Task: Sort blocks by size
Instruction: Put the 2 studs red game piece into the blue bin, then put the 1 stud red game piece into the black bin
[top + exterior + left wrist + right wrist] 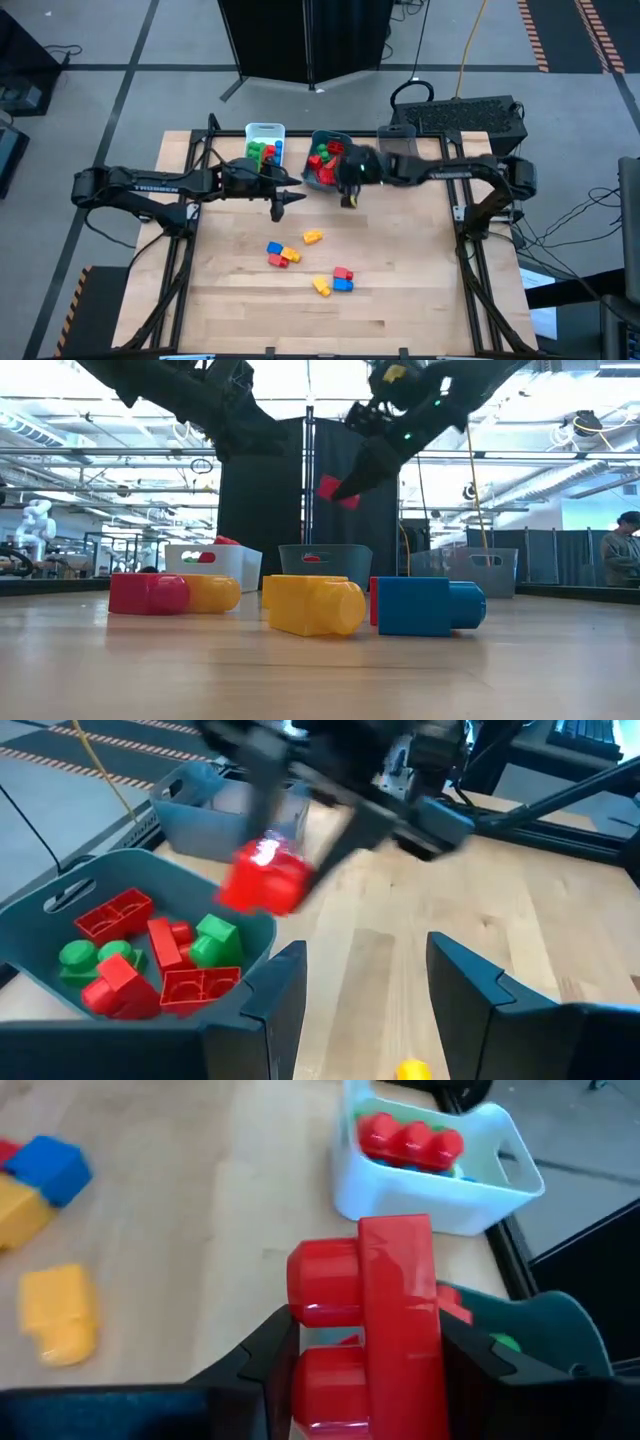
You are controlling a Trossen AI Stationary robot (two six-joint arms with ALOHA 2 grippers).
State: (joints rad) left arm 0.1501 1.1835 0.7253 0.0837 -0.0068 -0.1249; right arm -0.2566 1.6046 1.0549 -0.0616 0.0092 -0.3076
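Risk sits mainly with the red brick [385, 1325] pinched in the right claw [349, 196], which hangs in the air at the near rim of the teal bin [312, 140], upper centre of the high view. The fingers press on the brick's sides and much of it stands out beyond them, so I judge that a jolt could twist it loose, and a release made short of the wall would bounce it off the rim onto the bench [400, 270]. The left claw [279, 208] hovers just left of it, parted with nothing between its fingers; the two arms are near each other, and a sideways move by either could bring a knock. The teal bin already holds red and green bricks in a loose pile, so a brick dropped on top may tip and settle crooked. Left of it stands the white bin [265, 130] with green, red and blue pieces, and at upper right a grey bin [397, 134], its contents hidden from here. The rest of the blocks lie in the lower middle of the high view: a yellow brick [312, 237], a red, blue and orange cluster [280, 254], and a red, blue and yellow cluster [337, 280]. They are well apart from both claws, and nothing stands between the carried brick and the bin.
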